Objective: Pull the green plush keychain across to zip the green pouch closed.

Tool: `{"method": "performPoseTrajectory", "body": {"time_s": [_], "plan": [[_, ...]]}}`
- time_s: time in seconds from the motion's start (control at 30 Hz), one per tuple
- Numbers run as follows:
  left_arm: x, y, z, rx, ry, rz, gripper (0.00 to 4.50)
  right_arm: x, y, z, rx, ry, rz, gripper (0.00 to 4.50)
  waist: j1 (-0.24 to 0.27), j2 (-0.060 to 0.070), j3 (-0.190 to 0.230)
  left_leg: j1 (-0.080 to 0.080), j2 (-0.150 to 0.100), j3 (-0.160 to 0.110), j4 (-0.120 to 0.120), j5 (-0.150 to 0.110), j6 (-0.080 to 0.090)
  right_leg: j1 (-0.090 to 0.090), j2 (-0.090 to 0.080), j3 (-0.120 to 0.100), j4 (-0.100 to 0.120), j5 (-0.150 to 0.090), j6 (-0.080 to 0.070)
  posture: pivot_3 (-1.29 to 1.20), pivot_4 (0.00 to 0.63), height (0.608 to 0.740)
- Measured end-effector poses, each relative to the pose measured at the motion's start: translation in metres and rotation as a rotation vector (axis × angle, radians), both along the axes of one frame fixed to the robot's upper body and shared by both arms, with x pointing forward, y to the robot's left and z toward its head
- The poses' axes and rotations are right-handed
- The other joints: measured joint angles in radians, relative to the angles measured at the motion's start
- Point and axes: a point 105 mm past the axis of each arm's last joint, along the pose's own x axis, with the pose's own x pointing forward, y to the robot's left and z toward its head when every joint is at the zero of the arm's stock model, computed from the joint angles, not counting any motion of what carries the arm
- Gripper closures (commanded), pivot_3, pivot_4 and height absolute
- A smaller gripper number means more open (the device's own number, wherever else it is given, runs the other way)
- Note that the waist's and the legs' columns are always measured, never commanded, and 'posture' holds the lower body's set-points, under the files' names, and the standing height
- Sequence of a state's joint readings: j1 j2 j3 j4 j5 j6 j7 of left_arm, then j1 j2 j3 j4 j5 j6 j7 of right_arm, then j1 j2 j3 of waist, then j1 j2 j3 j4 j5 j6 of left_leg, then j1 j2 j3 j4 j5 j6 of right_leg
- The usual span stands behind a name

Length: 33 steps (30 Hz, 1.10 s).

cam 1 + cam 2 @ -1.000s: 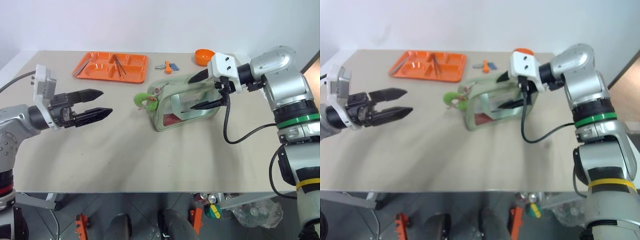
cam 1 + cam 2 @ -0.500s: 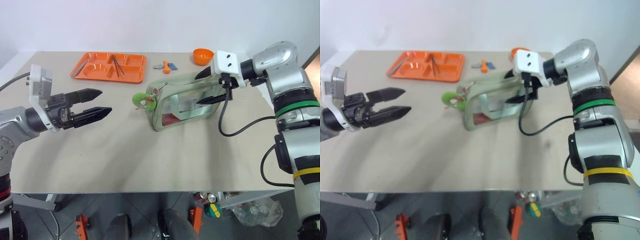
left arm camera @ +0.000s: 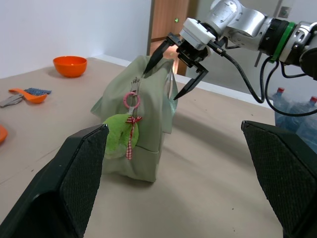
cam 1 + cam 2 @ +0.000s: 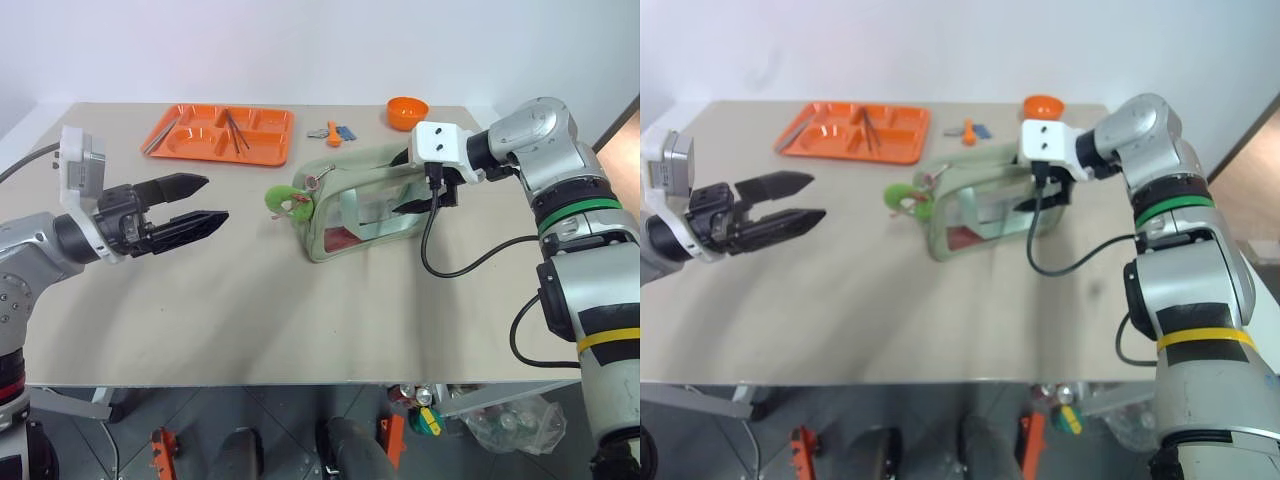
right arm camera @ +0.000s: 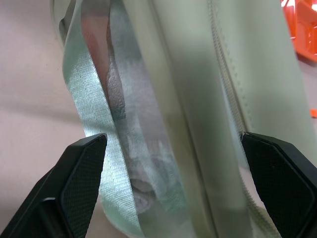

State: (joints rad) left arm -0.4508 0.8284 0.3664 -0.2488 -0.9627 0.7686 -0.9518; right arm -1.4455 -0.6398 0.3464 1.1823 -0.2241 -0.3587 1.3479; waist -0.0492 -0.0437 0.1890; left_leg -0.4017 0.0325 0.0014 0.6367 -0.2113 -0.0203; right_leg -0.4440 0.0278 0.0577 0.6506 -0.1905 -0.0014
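Left eye view: orange tray [image 4: 220, 133], bowl [image 4: 407, 112] behind green pouch [image 4: 370, 200]; both grippers' jaws apart, empty.

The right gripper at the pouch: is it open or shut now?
Open. The right gripper has its two black fingers spread wide, straddling the far end of the green pouch without pinching the fabric.

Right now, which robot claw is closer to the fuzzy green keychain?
Right. The right claw straddles the green pouch's far end, opposite the green plush keychain. The left claw hangs open over bare table, farther off on the keychain's other side.
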Motion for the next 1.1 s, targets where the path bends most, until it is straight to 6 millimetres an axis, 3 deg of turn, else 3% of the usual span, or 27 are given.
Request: {"method": "performPoseTrajectory", "body": {"time_s": [0.2,0.23,0.27,0.33,0.43,0.5,0.63,0.97,1.1], "plan": [[0.0,-0.001,-0.002,-0.013,0.001,0.001,0.02,0.0,-0.001,0.0,0.003,0.007,-0.008,0.26,0.0,0.0,0.0,0.0,0.0,0.0,0.0,0.0,0.0,0.0,0.0,0.0,0.0,0.0,0.0,0.0,0.15,0.74],[0.0,-0.001,-0.002,-0.014,0.001,0.002,0.0,0.0,-0.002,0.0,0.008,0.01,-0.013,0.81,0.0,0.0,0.0,0.0,0.0,0.0,0.0,0.0,0.0,0.0,0.0,0.0,0.0,0.0,0.0,0.0,0.15,0.74],[0.001,-0.001,-0.002,-0.014,0.002,0.005,0.0,-0.002,-0.002,0.004,0.034,0.036,-0.018,0.9,0.0,0.0,0.0,0.0,0.0,0.0,0.0,0.0,0.0,0.0,0.0,0.0,0.0,0.0,0.0,0.0,0.15,0.74],[0.001,-0.001,-0.002,-0.016,0.002,0.006,0.0,-0.005,-0.002,0.002,0.04,0.068,-0.002,1.97,0.0,0.0,0.0,0.0,0.0,0.0,0.0,0.0,0.0,0.0,0.0,0.0,0.0,0.0,0.0,0.0,0.15,0.74],[0.001,-0.002,-0.003,-0.015,0.004,0.004,0.0,-0.005,-0.002,0.001,0.049,0.073,0.002,2.56,0.0,0.0,0.0,0.0,0.0,0.0,0.0,0.0,0.0,0.0,0.0,0.0,0.0,0.0,0.0,0.0,0.15,0.74],[0.001,-0.002,-0.002,-0.015,0.003,0.004,0.0,-0.006,-0.002,0.0,0.048,0.08,0.009,3.49,0.0,0.0,0.0,0.0,0.0,0.0,0.0,0.0,0.0,0.0,0.0,0.0,0.0,0.0,0.0,0.0,0.15,0.74],[0.001,-0.002,-0.002,-0.015,0.002,0.003,0.0,-0.007,-0.002,-0.002,0.047,0.093,0.012,4.45,0.0,0.0,0.0,0.0,0.0,0.0,0.0,0.0,0.0,0.0,0.0,0.0,0.0,0.0,0.0,0.0,0.15,0.74],[0.003,0.001,-0.001,-0.026,0.002,0.012,0.0,-0.008,0.0,-0.004,0.045,0.108,0.011,4.45,-0.001,0.0,0.0,0.0,0.0,0.0,0.0,0.0,0.0,0.0,0.0,0.0,0.0,0.0,0.0,0.0,0.15,0.74],[0.007,0.018,0.012,-0.099,-0.019,0.067,0.0,-0.011,0.009,0.001,0.023,0.115,0.04,4.45,-0.003,0.0,0.0,0.001,0.001,0.0,0.0,0.0,0.0,0.0,0.001,0.0,0.001,0.0,-0.001,0.0,0.15,0.74]]}}
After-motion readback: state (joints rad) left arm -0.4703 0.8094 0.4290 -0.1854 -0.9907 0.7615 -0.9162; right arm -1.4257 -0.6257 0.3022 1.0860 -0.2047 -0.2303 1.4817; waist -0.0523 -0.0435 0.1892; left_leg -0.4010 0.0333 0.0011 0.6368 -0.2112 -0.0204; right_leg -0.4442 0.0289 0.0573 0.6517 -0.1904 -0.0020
